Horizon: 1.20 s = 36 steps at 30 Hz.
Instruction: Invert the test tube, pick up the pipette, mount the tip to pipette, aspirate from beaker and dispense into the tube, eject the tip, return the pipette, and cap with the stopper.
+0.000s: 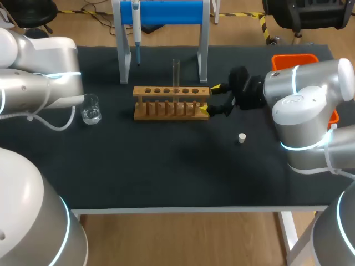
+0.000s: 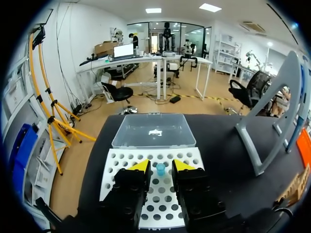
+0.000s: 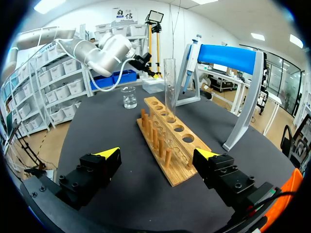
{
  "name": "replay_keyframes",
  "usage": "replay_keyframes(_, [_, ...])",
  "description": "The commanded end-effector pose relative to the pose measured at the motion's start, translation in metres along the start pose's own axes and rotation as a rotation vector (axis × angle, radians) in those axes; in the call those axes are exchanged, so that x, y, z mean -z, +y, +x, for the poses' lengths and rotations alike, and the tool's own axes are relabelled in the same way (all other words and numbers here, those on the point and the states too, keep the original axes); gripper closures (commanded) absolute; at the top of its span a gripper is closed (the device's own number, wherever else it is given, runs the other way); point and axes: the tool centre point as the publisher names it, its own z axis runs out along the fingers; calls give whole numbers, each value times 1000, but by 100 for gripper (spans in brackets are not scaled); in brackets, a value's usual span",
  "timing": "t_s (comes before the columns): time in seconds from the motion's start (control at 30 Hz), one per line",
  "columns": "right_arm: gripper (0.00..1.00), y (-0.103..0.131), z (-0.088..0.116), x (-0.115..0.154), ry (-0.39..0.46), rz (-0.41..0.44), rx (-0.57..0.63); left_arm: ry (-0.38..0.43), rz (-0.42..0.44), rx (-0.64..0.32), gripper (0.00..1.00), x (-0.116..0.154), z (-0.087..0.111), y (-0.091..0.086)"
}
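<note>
A clear test tube (image 1: 176, 73) stands upright in the wooden rack (image 1: 171, 102). My right gripper (image 1: 211, 100) is wide open at the rack's right end, and in the right wrist view its fingers straddle the near end of the rack (image 3: 167, 145) without touching it. The pipette (image 1: 136, 27) hangs on the blue-topped stand (image 1: 161, 16). The beaker (image 1: 90, 108) sits left of the rack, and the white stopper (image 1: 242, 138) lies to its front right. My left gripper (image 2: 160, 166) is closing over the white tip rack (image 2: 121, 165), with a blue tip (image 2: 160, 169) standing between its fingertips.
A clear plastic box (image 2: 154, 131) sits just beyond the tip rack. An orange bin (image 1: 294, 60) stands at the back right behind my right arm. One leg of the stand (image 2: 265, 131) rises beside the tip rack.
</note>
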Motion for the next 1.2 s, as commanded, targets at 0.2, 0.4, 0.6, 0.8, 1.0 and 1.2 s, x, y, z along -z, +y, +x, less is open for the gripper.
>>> replay_keyframes(0.2, [0, 0, 0, 1, 1, 2, 0, -3, -13, -6, 93, -5, -1, -2])
replay_keyframes(0.4, [0, 0, 0, 1, 1, 2, 0, -5, -19, -10, 100, -7, -2, -1])
replay_keyframes(0.6, [0, 0, 0, 1, 1, 2, 0, -8, -21, -10, 100, -7, -2, 0])
replay_keyframes(0.8, [0, 0, 0, 1, 1, 2, 0, -19, -20, -21, 100, -3, -2, -3])
replay_keyframes(1.0, [0, 0, 0, 1, 1, 2, 0, -26, -2, -25, 100, 5, -2, -11])
replay_keyframes(1.2, [0, 0, 0, 1, 1, 2, 0, -38, 15, -29, 100, 14, -2, -19])
